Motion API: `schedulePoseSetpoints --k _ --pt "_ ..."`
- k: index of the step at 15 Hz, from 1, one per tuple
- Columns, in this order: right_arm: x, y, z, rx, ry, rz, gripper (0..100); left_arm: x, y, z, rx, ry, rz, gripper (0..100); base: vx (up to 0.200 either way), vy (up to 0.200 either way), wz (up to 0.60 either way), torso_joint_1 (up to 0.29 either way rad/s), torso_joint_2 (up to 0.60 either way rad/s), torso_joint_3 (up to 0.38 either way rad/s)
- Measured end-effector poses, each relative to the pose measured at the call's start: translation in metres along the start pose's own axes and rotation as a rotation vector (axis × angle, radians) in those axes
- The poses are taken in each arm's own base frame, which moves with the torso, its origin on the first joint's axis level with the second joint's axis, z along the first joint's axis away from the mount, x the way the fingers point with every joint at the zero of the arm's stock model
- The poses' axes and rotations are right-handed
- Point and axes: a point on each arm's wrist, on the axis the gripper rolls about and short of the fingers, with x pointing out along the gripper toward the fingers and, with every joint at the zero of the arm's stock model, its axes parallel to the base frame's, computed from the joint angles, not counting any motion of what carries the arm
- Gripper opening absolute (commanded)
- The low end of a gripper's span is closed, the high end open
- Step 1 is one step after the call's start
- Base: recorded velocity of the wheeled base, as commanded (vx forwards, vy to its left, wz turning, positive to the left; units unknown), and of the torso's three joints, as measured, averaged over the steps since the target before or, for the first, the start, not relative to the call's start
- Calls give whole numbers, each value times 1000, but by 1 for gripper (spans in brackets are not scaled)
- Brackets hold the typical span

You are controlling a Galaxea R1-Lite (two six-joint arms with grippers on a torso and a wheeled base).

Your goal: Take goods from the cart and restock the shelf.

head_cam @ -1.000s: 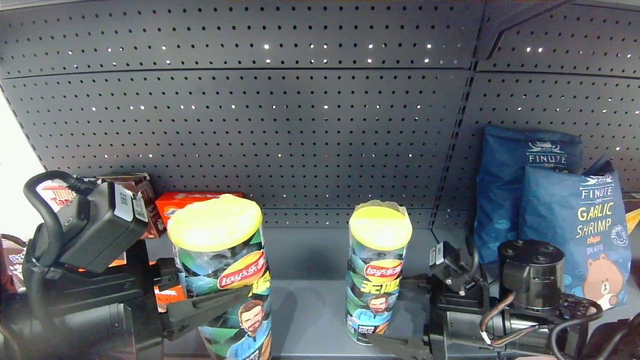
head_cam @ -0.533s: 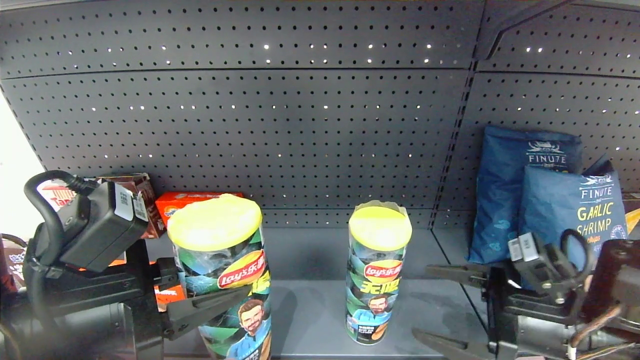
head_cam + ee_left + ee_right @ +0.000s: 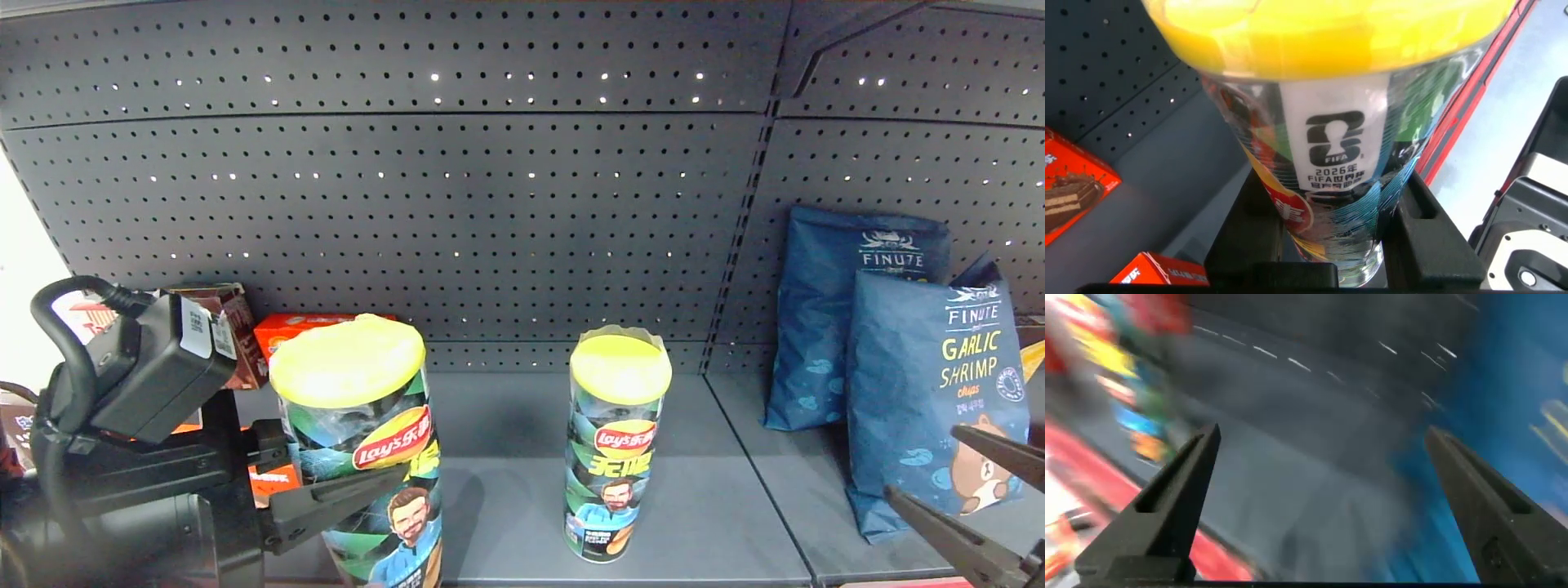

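Note:
At the front left of the grey shelf (image 3: 522, 441), my left gripper (image 3: 326, 482) is shut on a chips can (image 3: 359, 457) with a yellow lid; the left wrist view shows the same chips can (image 3: 1331, 155) upright between the black fingers (image 3: 1429, 229). A second chips can (image 3: 616, 445) stands alone on the shelf near the middle. My right gripper (image 3: 971, 490) is at the lower right edge, open and holding nothing, in front of the blue chip bags (image 3: 931, 367). From the right wrist, its fingers (image 3: 1176, 498) spread wide over the shelf.
A dark brown box (image 3: 224, 322) and an orange box (image 3: 298, 331) sit at the shelf's back left. A perforated back panel (image 3: 490, 204) rises behind. A divider (image 3: 735, 269) separates the bay with the blue bags. The shelf's front edge is red (image 3: 1470, 106).
My right gripper has drawn away from the middle can to the right, to the lower right edge. The left gripper with its can has barely shifted.

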Motion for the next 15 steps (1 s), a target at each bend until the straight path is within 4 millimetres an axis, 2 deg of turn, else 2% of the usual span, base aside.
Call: schedulePoseSetpoints --k 4,7,10,15 --pt "-63 18 -29 6 50 -210 100 -5 -3 -7 -3 7 -3 0 0 0 0 0 0 0" --pt "-95 31 -63 19 115 -414 100 -8 -4 -6 -2 -3 -3 0 0 0 0 0 0 0" --pt "-105 35 -67 0 16 -463 100 -9 -5 -6 0 -8 -3 0 0 0 0 0 0 0" --pt "-108 37 -68 39 -32 -494 100 -13 -6 -9 -2 -10 -1 0 0 0 0 0 0 0"
